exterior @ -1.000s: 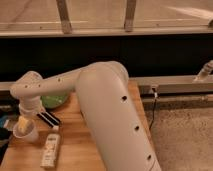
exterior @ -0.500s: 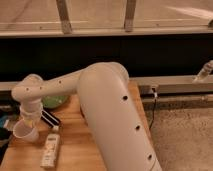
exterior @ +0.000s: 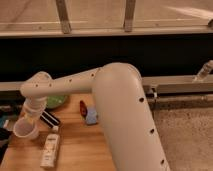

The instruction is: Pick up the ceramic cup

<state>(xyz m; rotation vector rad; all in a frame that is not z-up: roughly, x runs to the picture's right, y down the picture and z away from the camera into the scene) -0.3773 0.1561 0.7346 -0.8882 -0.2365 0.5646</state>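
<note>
The ceramic cup (exterior: 26, 129) is small and white with a pale pinkish inside. It is at the left end of the wooden table (exterior: 80, 145). My gripper (exterior: 30, 116) hangs from the wrist of the big white arm (exterior: 75, 85) and sits right at the cup's upper rim, covering part of it. I cannot tell whether the cup rests on the table or is held just above it. The shallow green bowl (exterior: 56, 101) lies behind and to the right of the cup, partly hidden by the arm.
A white bottle lies just right of the cup. A black flat object (exterior: 50, 119) lies between the bowl and the bottle. A red object (exterior: 82, 106) and a blue one (exterior: 91, 116) sit mid-table. The table's left edge is close to the cup.
The arm's wrist has shifted slightly to the right and up. The cup stays at about the same spot under the gripper, its pinkish inside showing more than a second ago.
</note>
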